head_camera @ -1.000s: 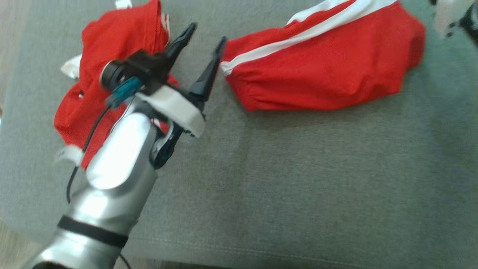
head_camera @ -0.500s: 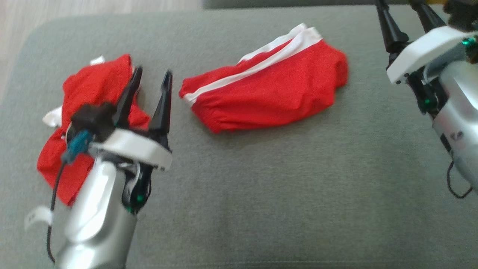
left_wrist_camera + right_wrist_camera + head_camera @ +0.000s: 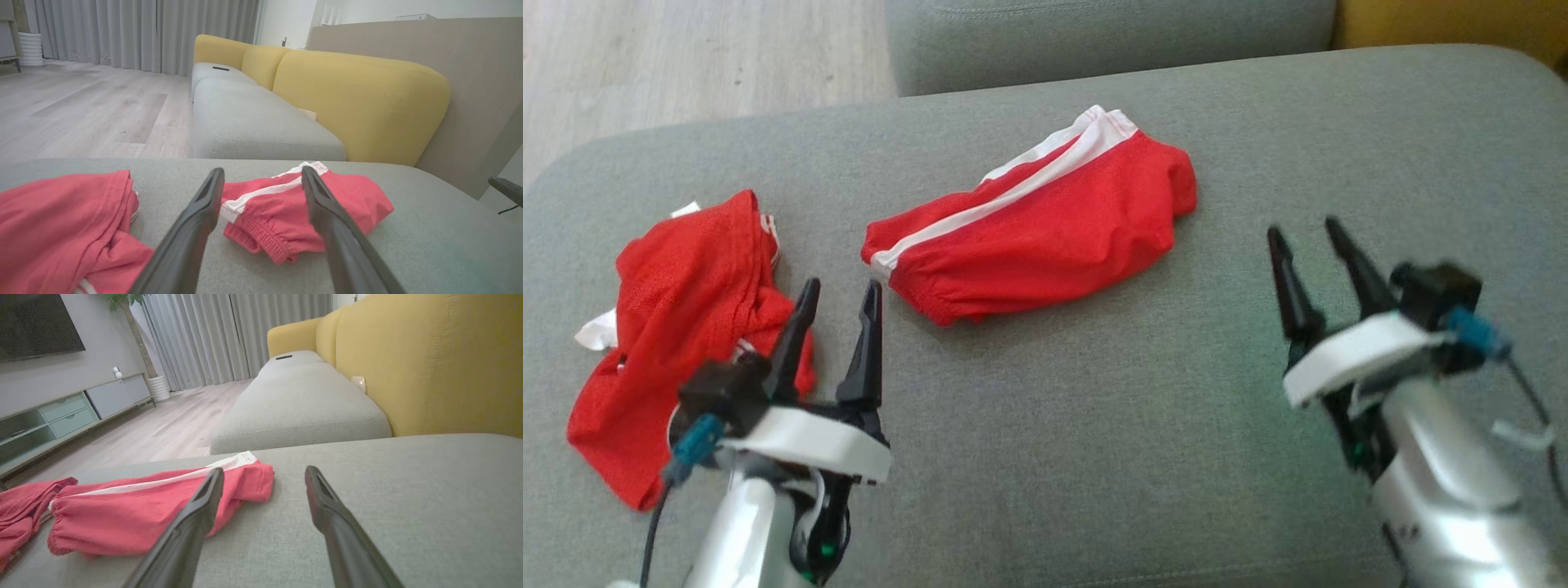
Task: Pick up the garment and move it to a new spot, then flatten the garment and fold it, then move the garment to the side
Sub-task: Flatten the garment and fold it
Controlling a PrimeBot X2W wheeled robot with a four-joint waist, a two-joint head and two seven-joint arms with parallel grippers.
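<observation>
Item 1, left gripper point(image 3: 842, 286): two long dark fingers spread wide with nothing between them. I have it low over the cushion, just beside the crumpled garment, pointing toward the gap between the two red pieces.

Item 2, right gripper point(image 3: 1303, 229): also spread and empty. It sits over bare cushion well to the right of the cloth, where it blocks nothing.

Item 3, crumpled garment point(image 3: 678, 327): red mesh-like knit with white trim poking out at the edges, bunched in soft ridges at the cushion's left end. As it is unflattened, I judge it a piece awaiting pick-up.

Item 4, bunched shorts point(image 3: 1029, 237): the same red fabric with white side stripes; a gathered elastic hem shows in the left wrist view. It is a compact oblong near mid-cushion, apart from both grippers, and looks like unfinished work to me.

Item 5, seat cushion point(image 3: 1094, 457): grey woven upholstery with rounded corners, flat enough to serve as a folding surface.

Item 6, backrest point(image 3: 359, 102): yellow, padded, smooth.
</observation>
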